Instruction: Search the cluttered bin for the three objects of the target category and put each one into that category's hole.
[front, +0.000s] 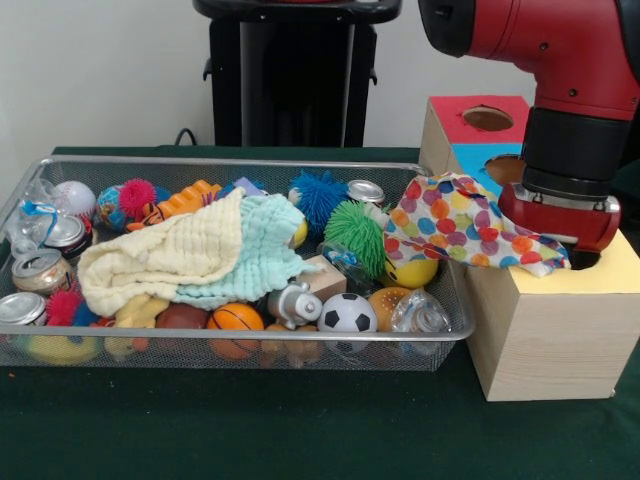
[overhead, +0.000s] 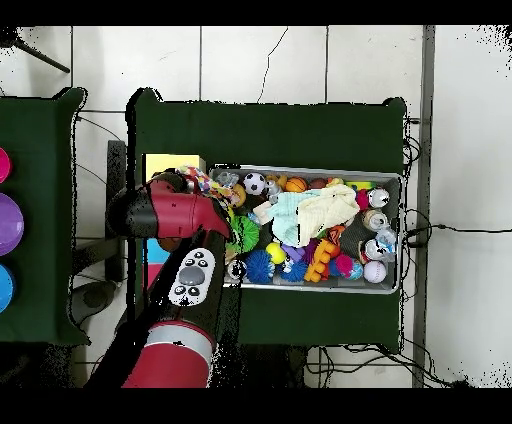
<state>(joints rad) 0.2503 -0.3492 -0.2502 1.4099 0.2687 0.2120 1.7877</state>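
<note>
The bin (front: 150, 165) is silver wire mesh, thin and shiny. Under the hand, the dotted cloth (front: 462, 225) is soft, matt fabric, creased. The box (front: 545, 335) below it is pale, smooth wood with a matt yellow top. Away from the hand, the cream cloth (front: 165, 255) and mint cloth (front: 262, 255) look crinkled and woven. The cans (front: 38, 270) are bright metal. The green ball (front: 356, 232) is bristly rubber. The worktop (front: 300, 425) wears dark green matt cloth.

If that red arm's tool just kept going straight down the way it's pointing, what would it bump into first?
Probably the inside of the yellow-topped box, as the tool is already down in its round hole. The tool itself is hidden inside the box, so exactly where it would land is uncertain.
</note>
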